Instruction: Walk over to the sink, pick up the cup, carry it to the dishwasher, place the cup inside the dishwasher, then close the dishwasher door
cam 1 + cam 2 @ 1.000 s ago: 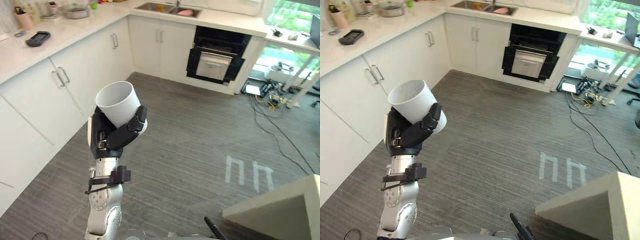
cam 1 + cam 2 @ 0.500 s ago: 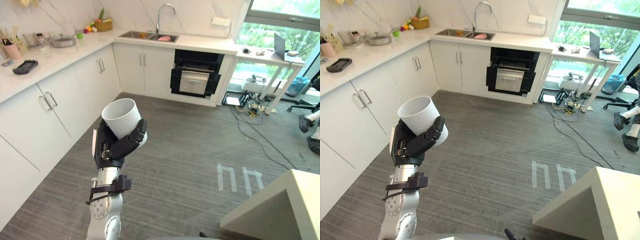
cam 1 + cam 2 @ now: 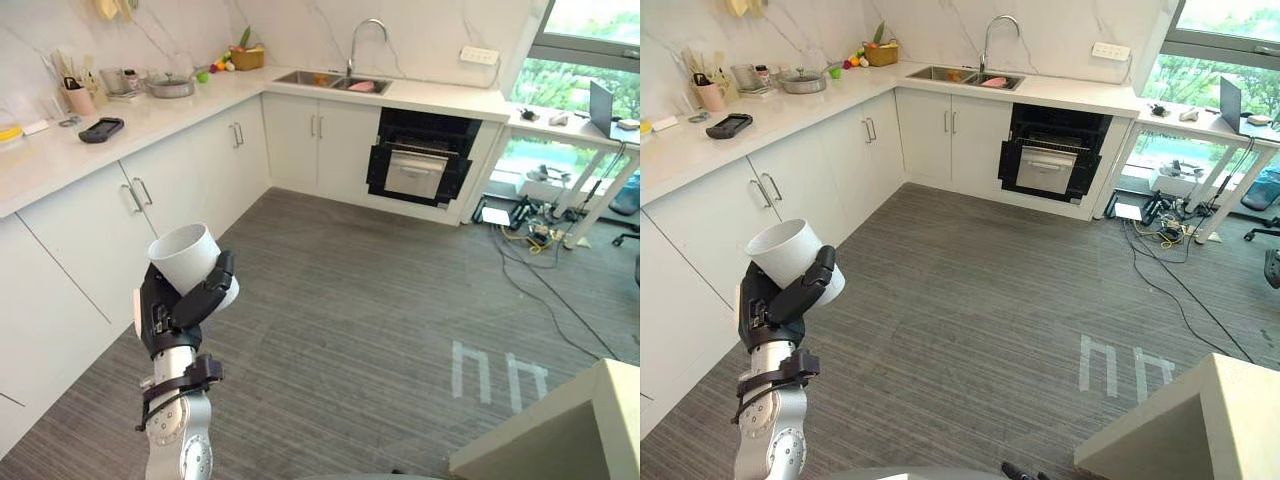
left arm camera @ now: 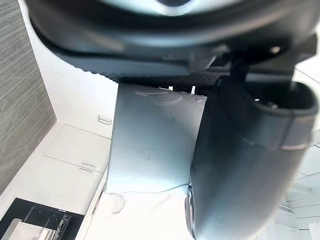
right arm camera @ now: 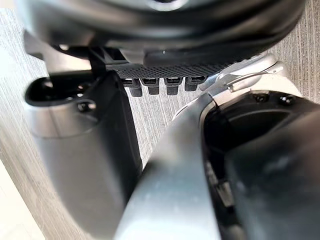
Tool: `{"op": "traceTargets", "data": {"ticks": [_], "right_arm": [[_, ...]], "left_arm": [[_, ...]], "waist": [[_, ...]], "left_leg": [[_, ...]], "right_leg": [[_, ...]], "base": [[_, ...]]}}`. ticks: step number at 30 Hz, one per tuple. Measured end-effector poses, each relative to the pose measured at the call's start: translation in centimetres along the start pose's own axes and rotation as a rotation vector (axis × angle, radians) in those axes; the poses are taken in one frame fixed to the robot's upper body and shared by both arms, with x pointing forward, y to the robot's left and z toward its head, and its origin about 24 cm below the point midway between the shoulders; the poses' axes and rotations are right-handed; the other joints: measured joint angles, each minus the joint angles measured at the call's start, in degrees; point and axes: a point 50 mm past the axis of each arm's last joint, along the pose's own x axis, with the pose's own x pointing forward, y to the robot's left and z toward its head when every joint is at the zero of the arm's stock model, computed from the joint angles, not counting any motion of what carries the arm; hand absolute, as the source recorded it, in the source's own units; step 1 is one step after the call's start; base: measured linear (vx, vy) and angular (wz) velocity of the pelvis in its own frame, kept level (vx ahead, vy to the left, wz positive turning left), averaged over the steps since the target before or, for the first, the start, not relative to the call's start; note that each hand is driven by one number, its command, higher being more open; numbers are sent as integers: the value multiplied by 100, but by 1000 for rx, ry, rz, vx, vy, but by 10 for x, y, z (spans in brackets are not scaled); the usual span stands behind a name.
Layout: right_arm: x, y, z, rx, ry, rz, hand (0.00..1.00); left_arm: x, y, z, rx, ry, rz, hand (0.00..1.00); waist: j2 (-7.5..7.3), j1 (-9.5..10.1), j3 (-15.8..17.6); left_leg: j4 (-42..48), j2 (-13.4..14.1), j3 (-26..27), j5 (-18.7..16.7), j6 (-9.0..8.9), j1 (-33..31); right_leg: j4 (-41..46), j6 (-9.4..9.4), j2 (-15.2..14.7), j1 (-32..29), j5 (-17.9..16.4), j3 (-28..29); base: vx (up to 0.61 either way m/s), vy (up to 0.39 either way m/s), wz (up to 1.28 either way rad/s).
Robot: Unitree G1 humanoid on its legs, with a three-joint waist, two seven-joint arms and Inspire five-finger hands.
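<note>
Your left hand [image 3: 170, 310] clamps white round cup [image 3: 185, 258], tilted, secure for carry toward black dishwasher [image 3: 420, 160] under countertop [image 3: 430, 96]; right hand [image 5: 80, 160] state unclear.

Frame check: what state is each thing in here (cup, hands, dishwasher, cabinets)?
Cup: held up off the floor, tilted, mouth upward.
Left hand: shut on the cup.
Right hand: no cup in it.
Dishwasher: door partly open.
Cabinets: doors shut.

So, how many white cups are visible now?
1. The white cup sits in the left hand, held above the floor near the cabinets. More could be hidden inside the sink.
</note>
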Motion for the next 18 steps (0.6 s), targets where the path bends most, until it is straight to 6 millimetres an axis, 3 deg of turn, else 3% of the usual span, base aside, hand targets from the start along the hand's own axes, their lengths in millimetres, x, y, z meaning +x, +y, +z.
{"op": "traceTargets", "data": {"ticks": [3, 5, 6, 7, 8, 9, 10, 12, 13, 15, 16, 17, 18], "right_arm": [[0, 1, 2, -14, -10, 4, 100], [1, 2, 5, -37, -17, 10, 100], [1, 1, 9, -48, -21, 15, 100], [1, -1, 14, -58, -31, 22, 100], [1, -1, 16, -59, -36, 25, 100], [2, -1, 21, -65, -48, 30, 100], [2, -2, 22, -66, -46, 30, 100], [2, -1, 26, -75, -60, 38, 100], [2, -2, 31, -87, -69, 34, 100], [1, -4, 33, -94, -72, 31, 100], [1, -6, 33, -93, -71, 31, 100], [0, -7, 32, -90, -71, 28, 100], [-1, -9, 31, -91, -67, 23, 100]], "left_arm": [[-1, 3, 2, 7, 4, 9, 0], [-2, 5, 5, 6, -8, 21, 0], [-3, 6, 8, 3, -18, 31, 0], [-6, 9, 12, -7, -39, 58, 0], [-6, 9, 14, -13, -49, 65, 0], [-7, 7, 14, -25, -51, 66, 0], [-8, 5, 13, -34, -47, 64, 0], [-8, 4, 12, -57, -45, 73, 0], [-10, 4, 11, -64, -39, 74, 0], [-10, 4, 11, -63, -43, 59, 0], [-10, 2, 11, -68, -45, 48, 0], [-10, 1, 11, -73, -45, 44, 0], [-11, 0, 10, -80, -44, 41, 0]], "waist": [[3, -3, 28], [19, -9, 94], [73, -11, 160], [224, -12, 319], [265, -8, 394], [324, -45, 456], [348, -42, 502], [313, 5, 752], [291, 15, 832], [313, 53, 865], [344, 91, 883], [355, 92, 889], [357, 118, 903]], "left_leg": [[72, -20, 10, -49, 13, -48], [692, -19, 25, -478, -7, -360], [1229, 34, 36, -822, -17, -583], [2026, 248, 100, -1160, -31, -812], [2496, 318, 151, -1263, -12, -960], [3608, 491, 516, -1346, 61, -1479], [4374, 633, 739, -1207, 131, -1844], [4920, 691, 941, -1288, 127, -2014], [4629, 460, 1079, -1629, 160, -2102], [3944, 149, 1170, -1592, 188, -2260], [3021, -67, 1156, -1278, 231, -2389], [2622, -110, 1133, -1059, 221, -2422], [2351, -132, 1126, -527, 261, -2455]], "right_leg": [[-20, 2, -4, 5, 0, -5], [2, -49, 2, -6, -53, -2], [48, -80, 48, 2, -93, 2], [115, -159, 213, 117, -200, 23], [112, -182, 233, 178, -242, 34], [195, -239, 290, 210, -337, -98], [321, -278, 281, 259, -445, -181], [402, -277, 194, 516, -592, -220], [462, -203, -6, 622, -727, -286], [479, -87, -219, 673, -851, -331], [435, 68, -372, 775, -953, -376], [400, 134, -411, 850, -1000, -409], [357, 238, -474, 994, -1090, -433]], "base": [[-22, 2, 1], [0, 0, 0], [52, -2, -8], [48, -7, -5], [59, 37, 18], [37, 39, 41], [107, 40, 45], [178, 32, 27], [184, 81, 23], [207, 123, 16], [259, 169, 10], [287, 191, 9], [283, 214, 3]]}}
